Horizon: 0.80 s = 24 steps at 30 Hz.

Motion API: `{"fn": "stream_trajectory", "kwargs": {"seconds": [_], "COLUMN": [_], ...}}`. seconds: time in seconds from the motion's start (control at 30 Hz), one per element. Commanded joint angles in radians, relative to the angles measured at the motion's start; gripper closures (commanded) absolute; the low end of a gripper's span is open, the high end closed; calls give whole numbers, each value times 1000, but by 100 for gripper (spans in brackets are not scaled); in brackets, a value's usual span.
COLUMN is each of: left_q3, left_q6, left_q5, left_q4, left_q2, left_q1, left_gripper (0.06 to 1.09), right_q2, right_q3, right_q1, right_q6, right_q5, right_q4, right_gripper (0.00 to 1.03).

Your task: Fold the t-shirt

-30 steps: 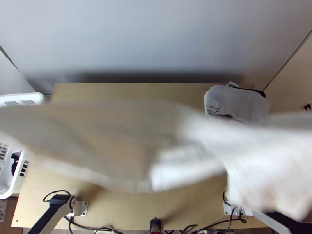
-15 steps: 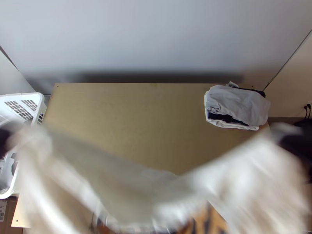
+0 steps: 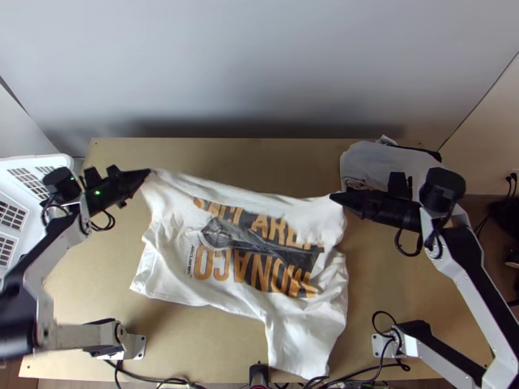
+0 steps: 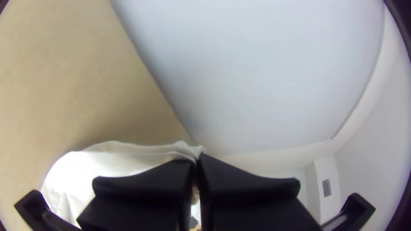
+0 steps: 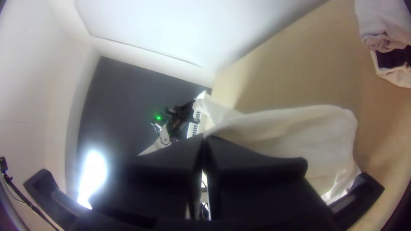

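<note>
The t-shirt (image 3: 243, 259) is between the two hands, over the table (image 3: 246, 159), with its picture side up. The left hand (image 3: 148, 172) is clenched on one corner of the top edge, and the right hand (image 3: 335, 197) pinches the other end. They hold it far apart like this so the edge between them pulls out long and doesn't bunch up. That edge dips a little in the middle, so it isn't pulled fully tight.

The rest of the shirt comes down from the hands toward the robot's side. It has soft bumps, and a long white bit pokes out on the right hand's side, reaching to about the near edge of the table. I can't tell how much of the cloth touches the wood.

The basket (image 3: 34, 162) is on the outer side of the left hand. A pile of folded clothes (image 3: 392, 170) sits just past the right hand — likely put there to leave room for this shirt.

I think this is the spreading-out part, and the real folding hasn't begun. Next, both hands should lay the shirt down together, then smooth the bumps. The cloth looks thin and floppy — if one side drops first, it could land crooked or tuck under itself.
</note>
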State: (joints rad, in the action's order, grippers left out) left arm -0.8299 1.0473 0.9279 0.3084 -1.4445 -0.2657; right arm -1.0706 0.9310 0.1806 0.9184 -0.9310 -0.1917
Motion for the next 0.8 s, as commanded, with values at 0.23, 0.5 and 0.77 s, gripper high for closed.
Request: {"fn": "stream_trajectory", "kwargs": {"seconds": [0.23, 0.5, 0.77], "left_q3": [-21, -60, -232], "left_q6": [-73, -128, -213], "left_q5": [-54, -135, -274], "left_q4": [3, 5, 3], "left_q2": [-172, -165, -321], "left_q1": [-4, 145, 226], "left_gripper": [105, 105, 105], "right_q2": [-140, -307, -496], "right_q3": [85, 124, 164], "right_q1": [-21, 14, 3], "right_q6": [-47, -58, -139], "right_q5": [132, 362, 543], "right_q4": [123, 210, 213], "right_gripper": [100, 100, 100]}}
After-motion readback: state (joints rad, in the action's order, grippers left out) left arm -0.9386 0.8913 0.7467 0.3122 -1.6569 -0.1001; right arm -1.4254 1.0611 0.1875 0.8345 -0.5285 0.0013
